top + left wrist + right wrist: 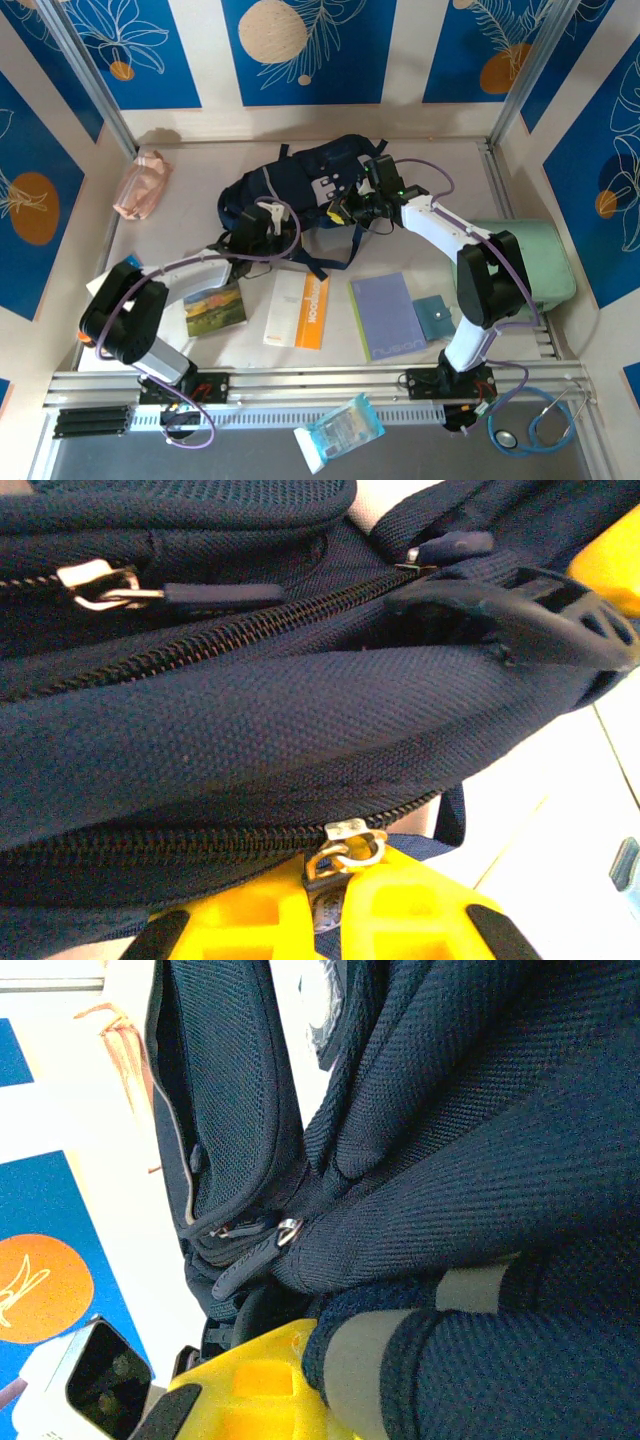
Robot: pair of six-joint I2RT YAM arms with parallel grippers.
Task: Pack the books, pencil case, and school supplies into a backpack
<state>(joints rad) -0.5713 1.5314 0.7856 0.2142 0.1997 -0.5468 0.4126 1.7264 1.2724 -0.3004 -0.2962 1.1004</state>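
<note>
— What does the backpack look like?
— Dark navy weave, black straps and grey-white patches, slumped on the table.
— And the fingers?
— The left fingers are pressed together, pinching a silver zipper pull on the backpack. The right fingers are clamped on a fold of its fabric.
— The books?
— They lie flat on the arms' side of the backpack: green cover, white one with an orange band, lavender notebook. The pink pouch lies well off to the backpack's left.
</note>
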